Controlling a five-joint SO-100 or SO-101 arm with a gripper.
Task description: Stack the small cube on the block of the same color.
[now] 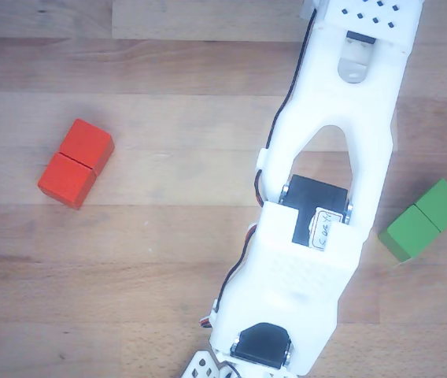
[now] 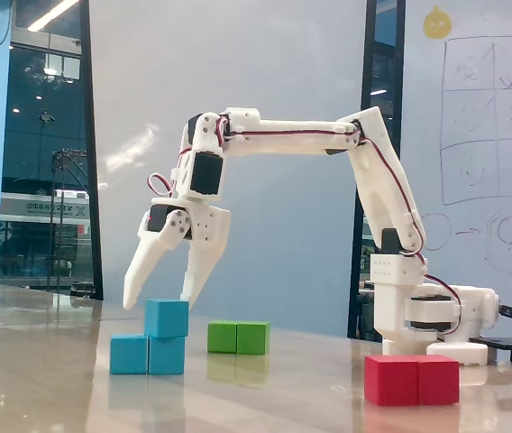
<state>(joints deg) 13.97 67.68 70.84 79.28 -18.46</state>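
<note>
In the fixed view the small cube (image 2: 167, 317) sits on the right half of the block (image 2: 147, 354), on the worktop (image 2: 283, 388). The gripper (image 2: 159, 295) hangs just above it, jaws spread and empty. A low finger could knock the cube off when the arm leaves.

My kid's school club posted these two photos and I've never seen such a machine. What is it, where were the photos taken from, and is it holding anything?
It is a small white robot arm on a wooden table, ending in a gripper with two jaws. The fixed view looks from the side at table height; the other view looks straight down, mostly at the arm's back. On the table lie a red block, a green block and a blue block, with a small blue cube resting on its right half. The jaws are open just above the cube, holding nothing.
</note>
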